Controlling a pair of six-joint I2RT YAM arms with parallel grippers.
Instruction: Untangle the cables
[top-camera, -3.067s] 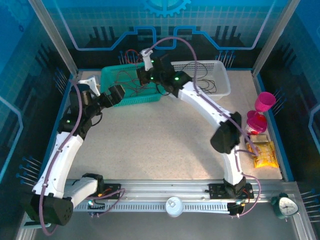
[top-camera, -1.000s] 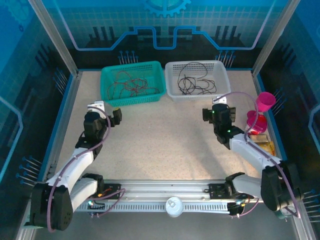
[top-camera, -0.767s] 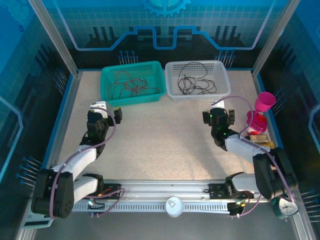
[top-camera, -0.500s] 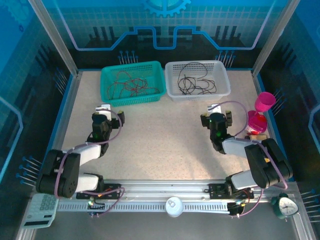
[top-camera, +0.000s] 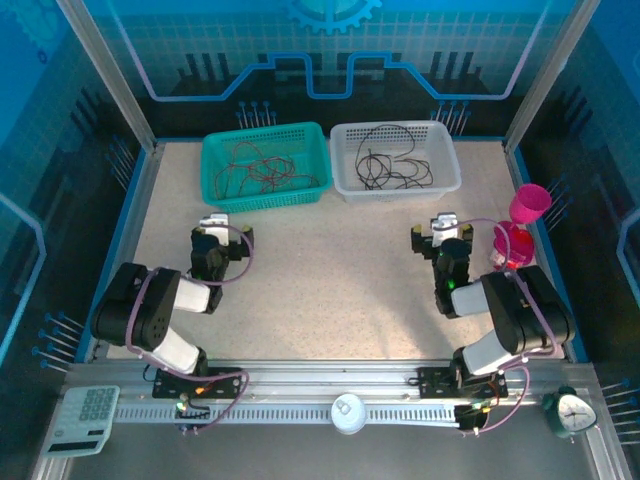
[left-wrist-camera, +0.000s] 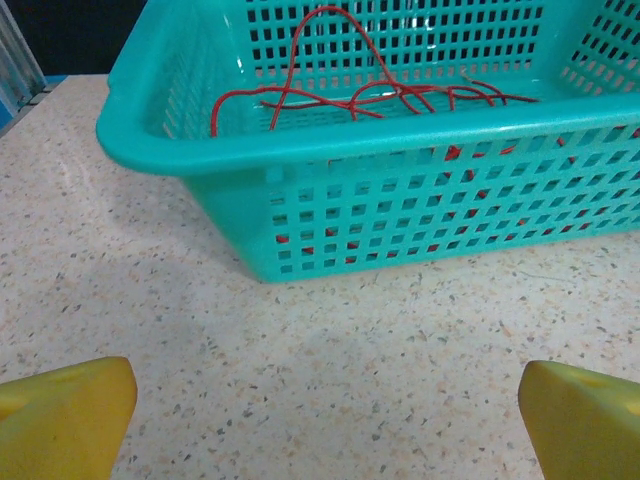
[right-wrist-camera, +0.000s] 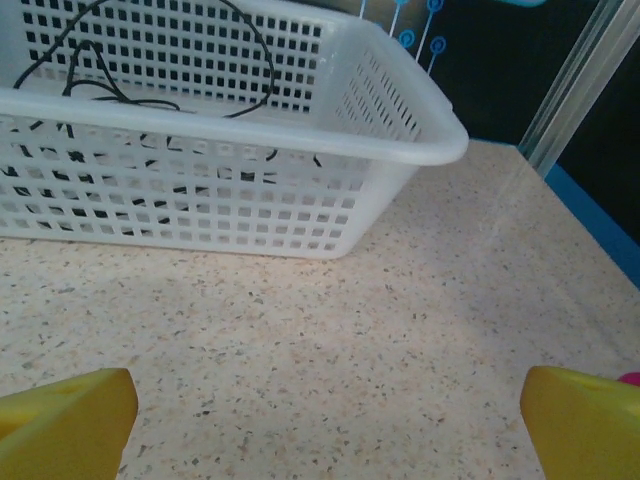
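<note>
Red cables (top-camera: 262, 165) lie in loose curls inside the teal basket (top-camera: 267, 201) at the back left. Black cables (top-camera: 385, 166) lie in the white basket (top-camera: 400, 190) beside it. My left gripper (top-camera: 218, 232) rests low over the table, a little in front of the teal basket, open and empty. My right gripper (top-camera: 441, 230) sits in front of the white basket, also open and empty. In the left wrist view the red cables (left-wrist-camera: 370, 95) show over the teal rim (left-wrist-camera: 330, 140), with my gripper (left-wrist-camera: 325, 430) wide open. In the right wrist view a black cable (right-wrist-camera: 271, 70) arcs inside the white basket (right-wrist-camera: 200, 120), facing my open gripper (right-wrist-camera: 325, 430).
A pink cup (top-camera: 530, 203) and a pink-red item (top-camera: 513, 243) stand at the right edge by my right arm. A calculator (top-camera: 88, 408) and a clock (top-camera: 572, 410) lie beyond the front rail. Bare speckled table (top-camera: 330, 270) stretches between the arms.
Both arms have drawn back from the baskets and folded down toward their bases. The right gripper, earlier over the teal basket, now sits low in front of the white one.
</note>
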